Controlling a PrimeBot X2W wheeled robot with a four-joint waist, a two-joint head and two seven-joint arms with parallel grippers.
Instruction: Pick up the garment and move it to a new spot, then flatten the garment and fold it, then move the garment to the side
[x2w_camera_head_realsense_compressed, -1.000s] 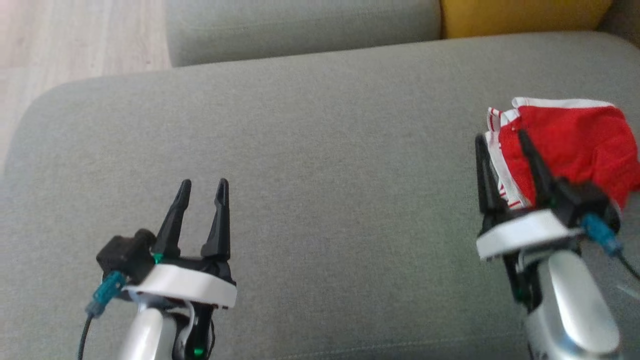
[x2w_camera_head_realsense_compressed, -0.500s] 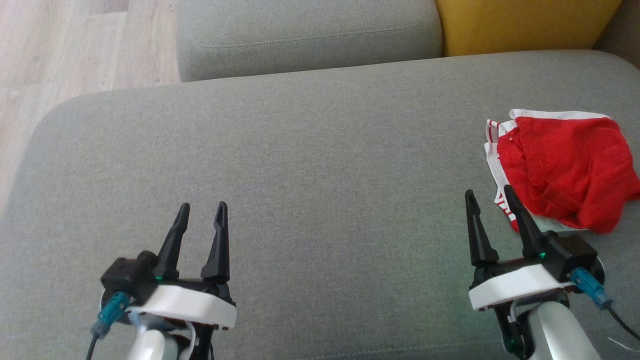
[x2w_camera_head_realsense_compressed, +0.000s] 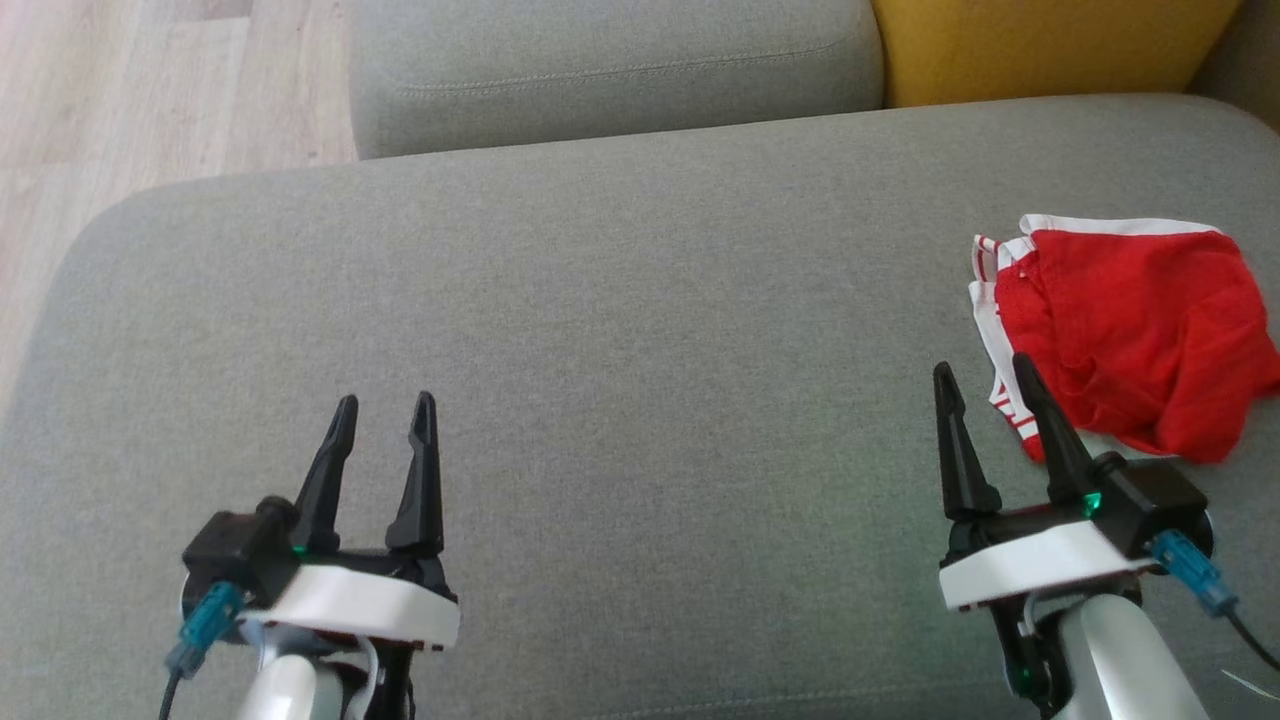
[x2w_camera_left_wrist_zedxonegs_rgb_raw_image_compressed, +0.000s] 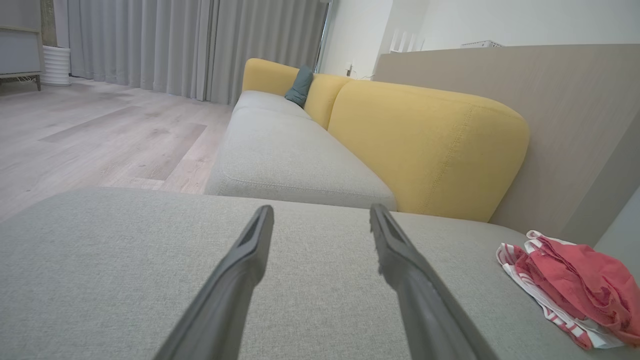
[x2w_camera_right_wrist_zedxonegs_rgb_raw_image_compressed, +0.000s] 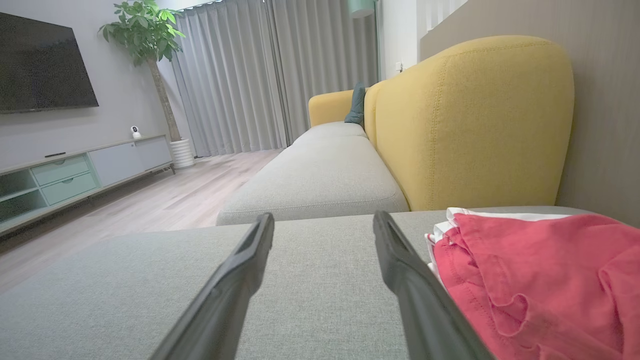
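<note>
A: What sits nearest?

B: The left gripper (x2w_camera_head_realsense_compressed: 385, 400), at seven o'clock in the head view. Its fingers are spread wide over the grey seat cushion (x2w_camera_head_realsense_compressed: 640, 330), with nothing between them.

A: And its partner?

B: The right gripper (x2w_camera_head_realsense_compressed: 982, 363) is at five o'clock, spread just as wide and also empty.

A: Where's the garment?

B: The red garment (x2w_camera_head_realsense_compressed: 1130, 330), with white trim, lies loosely folded on the same cushion at three o'clock. It's just past the right gripper's tips, toward their one o'clock. Whether a finger touches it, I cannot tell.

A: Beyond that?

B: A second grey cushion (x2w_camera_head_realsense_compressed: 610, 70) at twelve, a yellow backrest (x2w_camera_head_realsense_compressed: 1040, 45) at one, and wood floor (x2w_camera_head_realsense_compressed: 150, 80) at eleven.
</note>
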